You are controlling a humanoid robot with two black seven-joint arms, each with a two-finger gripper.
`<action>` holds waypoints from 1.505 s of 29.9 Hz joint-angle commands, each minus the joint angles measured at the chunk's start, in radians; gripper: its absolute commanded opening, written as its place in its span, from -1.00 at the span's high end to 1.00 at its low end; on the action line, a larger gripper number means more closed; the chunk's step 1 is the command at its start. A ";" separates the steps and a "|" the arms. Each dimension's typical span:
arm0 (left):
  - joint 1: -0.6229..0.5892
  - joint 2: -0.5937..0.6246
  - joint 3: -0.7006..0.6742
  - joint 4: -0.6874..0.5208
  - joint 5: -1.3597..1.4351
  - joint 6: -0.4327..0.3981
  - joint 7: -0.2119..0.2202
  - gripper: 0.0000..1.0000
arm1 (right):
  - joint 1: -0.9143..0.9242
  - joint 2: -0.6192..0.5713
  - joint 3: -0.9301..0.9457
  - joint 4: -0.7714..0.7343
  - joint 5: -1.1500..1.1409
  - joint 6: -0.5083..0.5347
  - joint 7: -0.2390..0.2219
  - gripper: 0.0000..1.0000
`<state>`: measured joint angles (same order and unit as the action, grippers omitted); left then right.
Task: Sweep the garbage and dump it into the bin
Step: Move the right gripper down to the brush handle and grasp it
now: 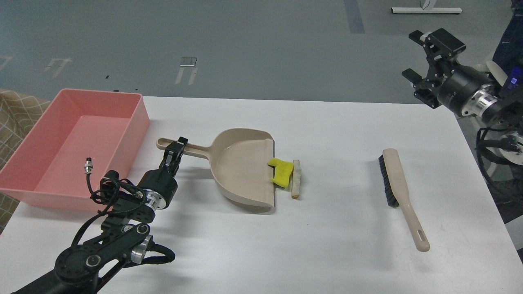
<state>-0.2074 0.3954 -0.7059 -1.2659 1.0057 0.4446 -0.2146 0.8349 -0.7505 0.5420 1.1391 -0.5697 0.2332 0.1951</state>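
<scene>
The pink bin (pixel 24 163) stands at the table's left, with nothing seen inside it. The beige dustpan (pixel 239 167) lies mid-table with its mouth facing right. The yellow spongy chunk (pixel 281 172) sits on the dustpan's lip. The white bread slice (pixel 296 179) stands on edge just right of the chunk, on the table. My left gripper (pixel 176 148) is closed on the dustpan's handle (pixel 196 150). My right gripper (pixel 425 55) is open and empty, raised high beyond the table's far right corner.
A beige hand brush (pixel 398 192) with black bristles lies on the table at the right, handle toward me. A checked cloth (pixel 16 118) shows left of the bin. The white table (pixel 335 245) ends well right of the brush.
</scene>
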 commanded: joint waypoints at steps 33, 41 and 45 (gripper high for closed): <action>-0.001 -0.030 -0.001 -0.017 0.007 0.002 0.000 1.00 | -0.154 -0.422 -0.353 0.505 -0.664 0.041 -0.123 -1.00; -0.001 -0.027 -0.001 -0.018 0.007 0.000 -0.002 1.00 | -0.161 -0.379 -0.355 0.505 -0.664 0.048 -0.160 -0.95; -0.001 -0.027 0.000 -0.018 0.007 0.000 -0.002 1.00 | -0.166 -0.359 -0.359 0.505 -0.664 0.048 -0.170 -0.93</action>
<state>-0.2086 0.3680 -0.7070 -1.2841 1.0124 0.4448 -0.2149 0.6724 -1.1245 0.1859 1.6441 -1.2333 0.2806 0.0345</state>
